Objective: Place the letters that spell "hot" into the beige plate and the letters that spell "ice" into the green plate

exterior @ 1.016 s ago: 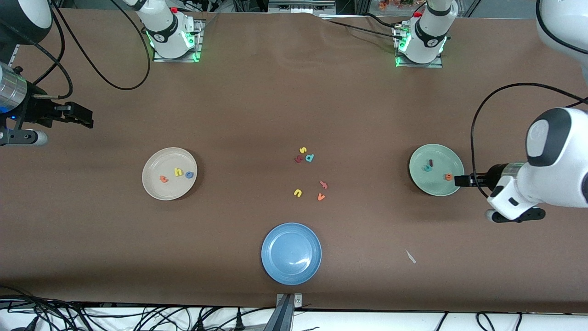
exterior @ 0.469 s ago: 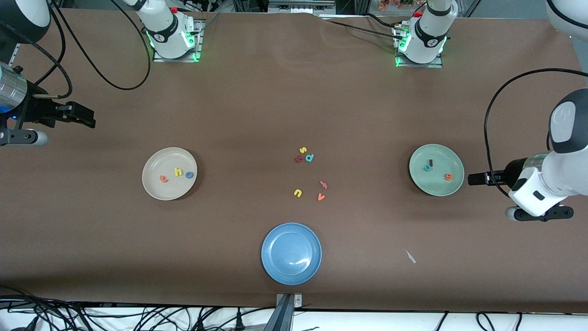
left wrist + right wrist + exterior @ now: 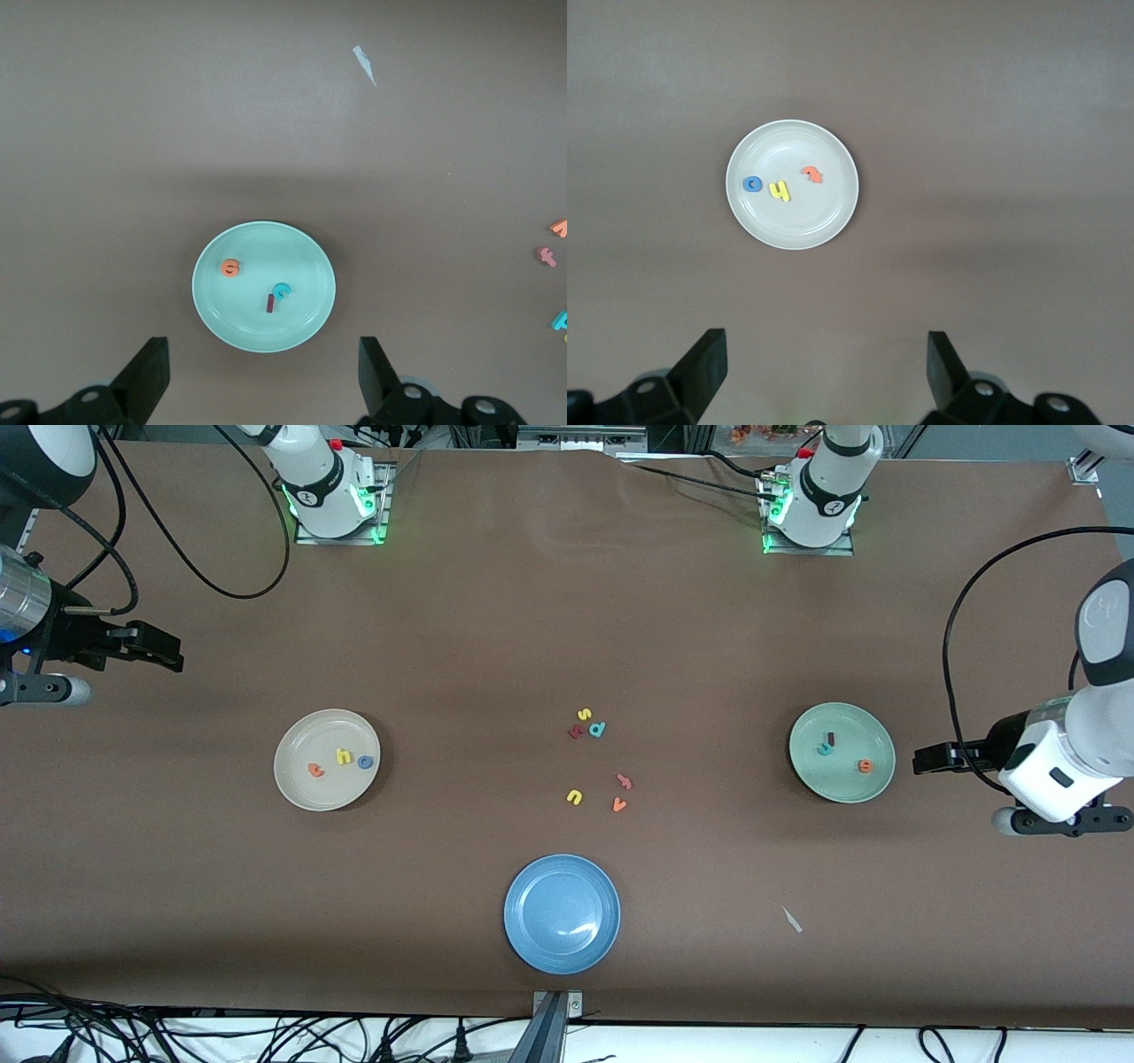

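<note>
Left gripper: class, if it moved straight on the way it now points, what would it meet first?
Probably the green plate: the left gripper, open and empty, points toward its rim from the left arm's end of the table. It may hang higher, so it might pass over the plate.

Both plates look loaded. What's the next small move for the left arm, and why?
Probably just park it clear of the table. The round pale green plate already holds the teal foam c, dark red bar i and orange e; the round beige plate holds all of "hot". The left claw is open, empty, beside the green plate. The right claw is open and waits.
</note>
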